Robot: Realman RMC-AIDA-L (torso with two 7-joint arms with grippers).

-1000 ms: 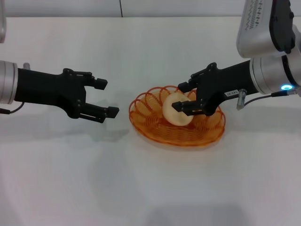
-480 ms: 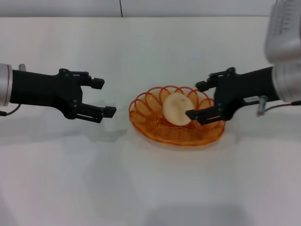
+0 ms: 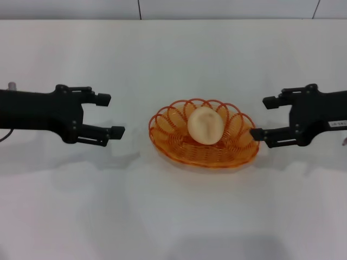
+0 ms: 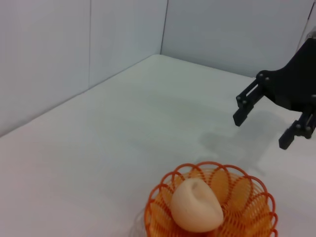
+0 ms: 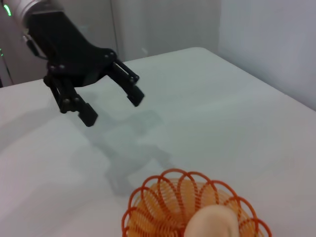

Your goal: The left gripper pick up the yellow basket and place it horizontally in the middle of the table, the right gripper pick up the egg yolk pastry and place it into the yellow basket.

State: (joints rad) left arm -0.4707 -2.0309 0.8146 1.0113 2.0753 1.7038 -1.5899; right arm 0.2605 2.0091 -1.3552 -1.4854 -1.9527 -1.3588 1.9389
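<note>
Pastry: the egg yolk pastry sits inside the yellow basket, leaning toward the far rim — looks delivered.
Basket: lying flat, long side across, mid counter.
Right gripper: the right gripper is just beside the basket's right rim, fingers spread wide, holding nothing; a second ago it was over the pastry, now pulled clear.
Left gripper: the left gripper is well left, fingers open and empty, drawn farther back too.
</note>
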